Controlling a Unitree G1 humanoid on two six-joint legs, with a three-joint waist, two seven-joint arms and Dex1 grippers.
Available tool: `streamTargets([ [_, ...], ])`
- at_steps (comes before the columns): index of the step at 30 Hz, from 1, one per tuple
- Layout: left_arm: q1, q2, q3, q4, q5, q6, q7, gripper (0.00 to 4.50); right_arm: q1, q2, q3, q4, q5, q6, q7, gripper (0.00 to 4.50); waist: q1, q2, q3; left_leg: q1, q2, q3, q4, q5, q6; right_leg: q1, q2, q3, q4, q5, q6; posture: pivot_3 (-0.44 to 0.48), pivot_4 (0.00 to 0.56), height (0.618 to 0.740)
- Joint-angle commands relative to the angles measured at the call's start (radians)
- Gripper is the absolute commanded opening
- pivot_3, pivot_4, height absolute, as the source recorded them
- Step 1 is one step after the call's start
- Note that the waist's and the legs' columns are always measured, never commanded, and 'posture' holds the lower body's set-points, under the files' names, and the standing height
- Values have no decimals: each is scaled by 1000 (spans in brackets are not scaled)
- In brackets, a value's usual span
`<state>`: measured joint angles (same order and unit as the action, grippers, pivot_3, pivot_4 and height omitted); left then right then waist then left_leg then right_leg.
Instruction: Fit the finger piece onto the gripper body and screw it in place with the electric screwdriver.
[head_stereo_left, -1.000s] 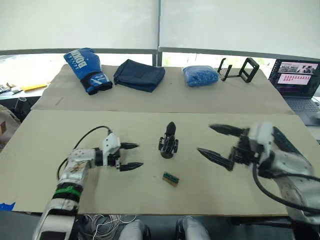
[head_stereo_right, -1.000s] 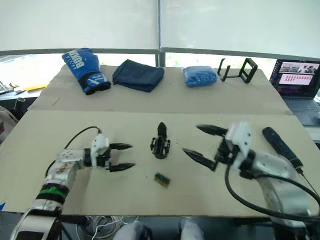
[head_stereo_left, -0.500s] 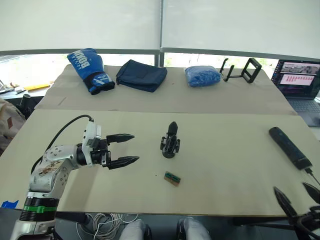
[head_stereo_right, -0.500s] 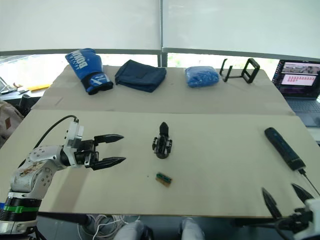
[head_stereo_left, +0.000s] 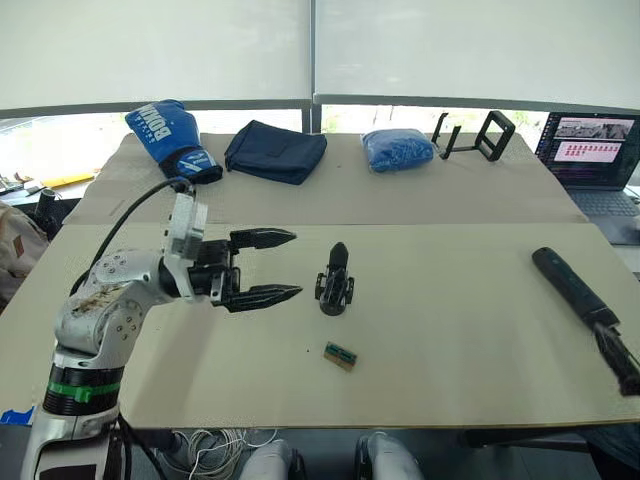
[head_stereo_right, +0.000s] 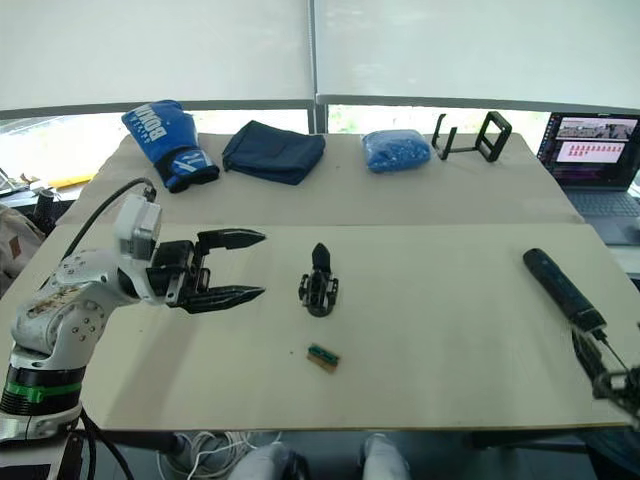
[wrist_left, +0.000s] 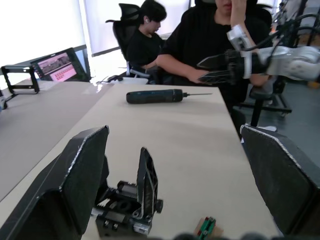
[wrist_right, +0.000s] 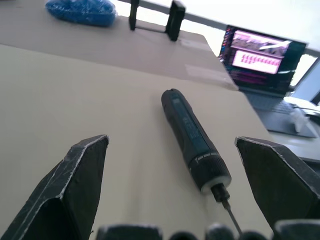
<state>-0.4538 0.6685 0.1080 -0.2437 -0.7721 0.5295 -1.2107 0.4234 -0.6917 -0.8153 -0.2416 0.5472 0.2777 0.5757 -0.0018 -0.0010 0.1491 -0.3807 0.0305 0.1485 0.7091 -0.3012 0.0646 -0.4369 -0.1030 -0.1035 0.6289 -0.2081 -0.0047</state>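
Reaching left claw (head_stereo_left: 272, 267) agape, beside gripper body (head_stereo_left: 335, 282)

A pale tan surface (head_stereo_left: 470, 330) fills the foreground, with a second, slightly darker one behind it. Along that far one, from the robot's left to right, lie a blue boxing glove (head_stereo_left: 170, 138) with white lettering, a folded dark navy cloth (head_stereo_left: 276, 151), a crumpled blue bag (head_stereo_left: 398, 149), and a black stand (head_stereo_left: 473, 137). An open laptop (head_stereo_left: 595, 155) with a lit screen sits at the far right. On the near surface rests a small green-brown block (head_stereo_left: 341, 356). In the left wrist view, two people in black (wrist_left: 200, 37) sit on office chairs beyond the surface's edge.
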Motion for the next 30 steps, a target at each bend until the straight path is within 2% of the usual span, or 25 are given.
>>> streamTargets([
  [1,-21,13,-2,-25,-42,54,8,4460,-89,-215,62,204,20,217,116,4500,1,-1,1,0,0,0,0,0,0,0,1,0,0,0,0,0,150,740],
  [2,-24,15,-6,-24,-41,62,8,4460,-113,-274,96,260,7,264,144,4500,2,-1,1,0,0,0,0,0,0,0,1,1,0,0,-1,0,150,740],
  [4,-32,14,-13,-18,-30,58,6,4460,-255,-398,236,464,-66,239,248,4500,2,-3,2,0,0,0,0,0,1,0,5,4,-1,0,0,0,150,740],
  [7,-39,14,-24,-10,-12,47,2,4460,-491,-467,408,718,-169,169,328,4500,-1,-3,2,-1,0,0,1,-2,6,0,9,9,-2,0,0,0,150,740],
  [11,-40,19,-33,-13,2,38,0,4460,-791,-466,593,1027,-330,33,385,4500,-4,-3,2,-1,0,0,1,1,1,0,10,10,-2,0,0,0,150,740],
  [15,-29,40,-15,-42,-10,60,18,4460,-1017,-431,704,1281,-451,-59,387,4500,-5,-3,2,-3,0,1,3,2,0,-1,10,10,-2,1,0,0,150,740],
  [20,-12,80,17,-80,-36,93,40,4460,-1140,-400,763,1458,-547,-118,318,4500,-6,-3,3,-3,0,2,4,2,0,-1,9,10,-2,1,0,0,150,740],
  [23,-10,93,27,-91,-51,110,46,4460,-1174,-383,772,1507,-564,-73,360,4500,-9,-3,2,-3,0,2,4,2,0,-1,8,10,-1,1,0,0,150,740],
  [26,-9,105,32,-92,-53,115,41,4500,-1193,-367,780,1522,-577,-38,415,3635,-13,-3,2,-1,0,2,4,2,-1,0,8,10,-1,0,0,0,150,740],
  [30,-2,118,32,-93,-57,116,33,4500,-1211,-358,757,1522,-571,-53,404,2232,-16,-3,2,-1,1,3,3,2,-2,0,9,10,-1,1,0,0,150,740],
])
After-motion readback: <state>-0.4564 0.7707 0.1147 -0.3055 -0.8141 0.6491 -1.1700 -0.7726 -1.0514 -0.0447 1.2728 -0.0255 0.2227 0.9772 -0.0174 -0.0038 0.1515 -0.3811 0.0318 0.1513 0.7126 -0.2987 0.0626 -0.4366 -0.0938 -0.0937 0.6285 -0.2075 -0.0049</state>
